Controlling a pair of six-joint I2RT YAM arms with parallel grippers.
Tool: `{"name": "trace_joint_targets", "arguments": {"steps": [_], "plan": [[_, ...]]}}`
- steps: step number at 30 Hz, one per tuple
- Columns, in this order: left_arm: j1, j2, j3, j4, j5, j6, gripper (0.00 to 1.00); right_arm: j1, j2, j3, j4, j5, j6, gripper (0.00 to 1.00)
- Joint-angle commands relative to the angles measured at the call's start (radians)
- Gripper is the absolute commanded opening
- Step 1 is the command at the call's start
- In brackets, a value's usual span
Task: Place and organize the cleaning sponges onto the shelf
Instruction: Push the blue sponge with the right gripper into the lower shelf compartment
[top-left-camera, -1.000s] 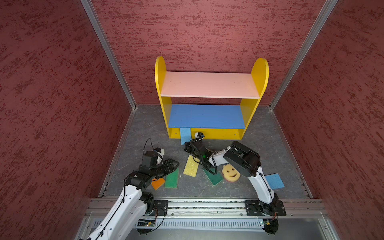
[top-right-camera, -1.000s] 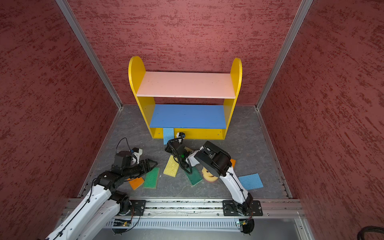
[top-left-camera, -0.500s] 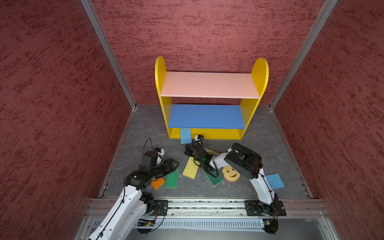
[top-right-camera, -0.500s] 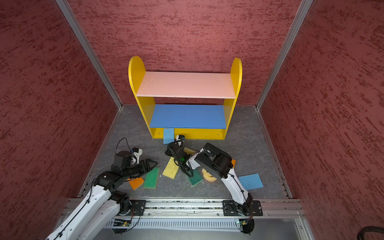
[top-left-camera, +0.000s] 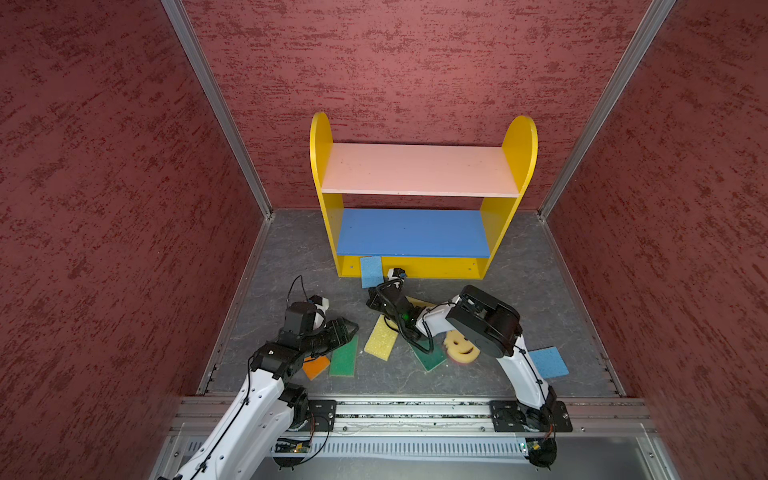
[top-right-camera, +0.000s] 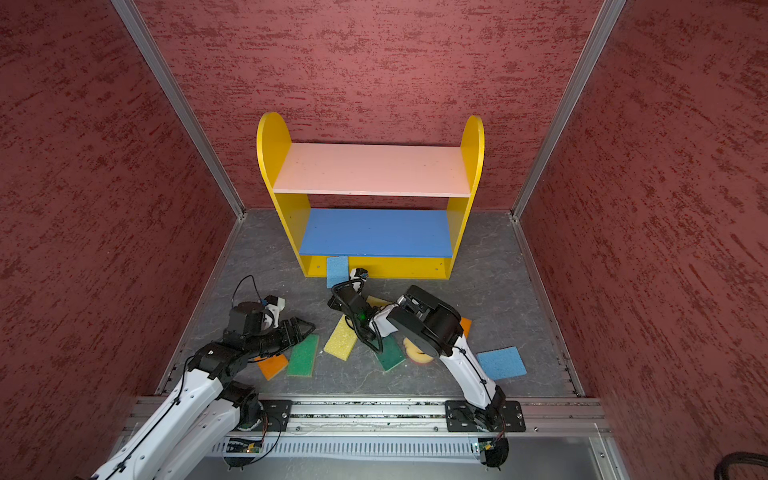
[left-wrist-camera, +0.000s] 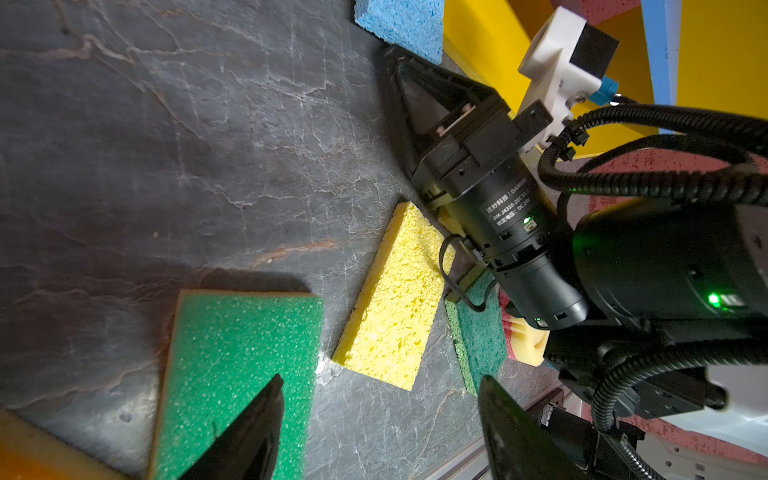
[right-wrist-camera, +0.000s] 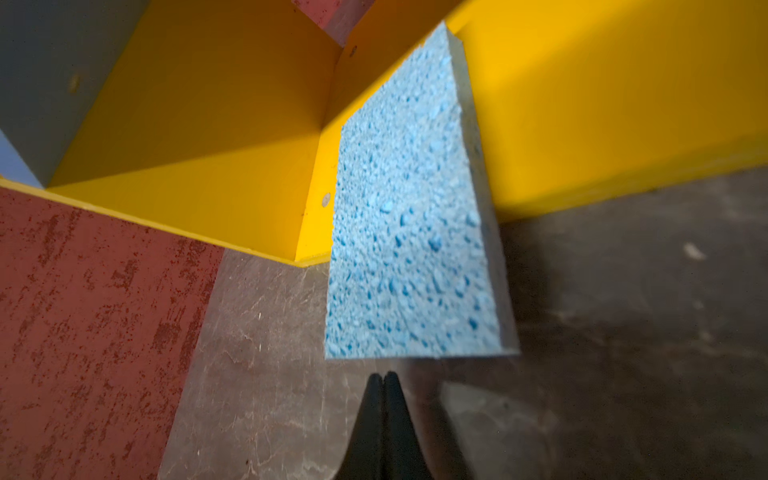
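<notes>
In both top views the shelf (top-left-camera: 415, 170) stands at the rear of the grey floor (top-left-camera: 291, 257). A blue sponge (top-left-camera: 371, 271) leans against the front of the shelf's yellow base, toward its left panel. Farther out in front of the shelf lie a green sponge (top-left-camera: 345, 356), an orange sponge (top-left-camera: 316, 366), a yellow sponge (top-left-camera: 381, 337), a smiley sponge (top-left-camera: 459, 347) and a second blue sponge (top-left-camera: 548, 362). The left gripper (top-left-camera: 352, 328) hovers over the green sponge's shelf-side end.

In the left wrist view the left gripper's fingers stand apart with nothing between them. The right gripper (left-wrist-camera: 392, 56) points at the leaning blue sponge's corner.

In the right wrist view the right gripper's fingers are pressed together and empty. Their tips are just short of the blue sponge's lower edge, which rests on the floor before the shelf's base.
</notes>
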Motion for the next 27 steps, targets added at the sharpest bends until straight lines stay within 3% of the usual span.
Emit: {"name": "trace_joint_targets", "arguments": {"steps": [1,27], "plan": [[-0.004,0.002,0.001,0.000,0.001,0.008,0.73,-0.040,0.073,0.010,-0.026,0.032,0.052,0.00],[-0.005,0.019,-0.008,0.010,-0.004,0.011,0.74,-0.065,0.185,0.210,-0.082,-0.026,0.034,0.00]]}}
